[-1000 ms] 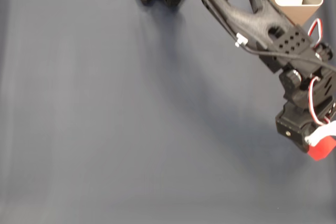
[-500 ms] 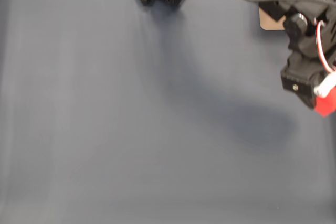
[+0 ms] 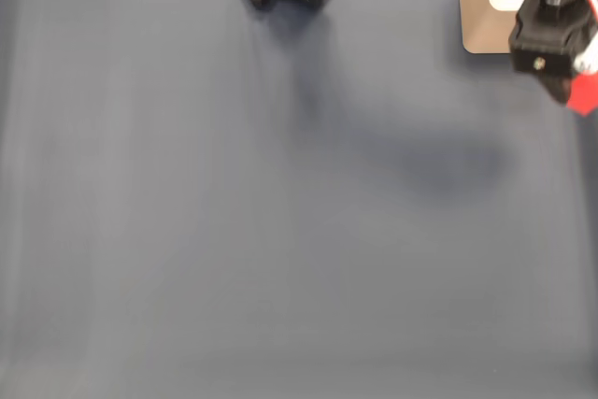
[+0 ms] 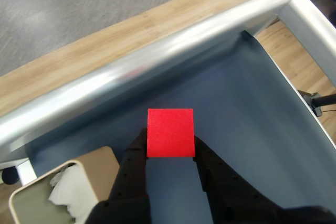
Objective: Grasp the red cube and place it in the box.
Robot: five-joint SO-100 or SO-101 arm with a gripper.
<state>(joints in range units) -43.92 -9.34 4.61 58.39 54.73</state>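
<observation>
Arm swung up toward box (image 3: 481, 25), claw (image 4: 170, 148) raised, pinching red cube (image 4: 170, 132)

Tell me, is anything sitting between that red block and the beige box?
No. In the wrist view, only one black gripper finger and bare dark blue mat separate the red cube from the box.

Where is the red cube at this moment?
The red cube is held between the tool's fingers, raised above the dark mat; in the fixed view it shows at the right edge, just right of and below the box.
</observation>
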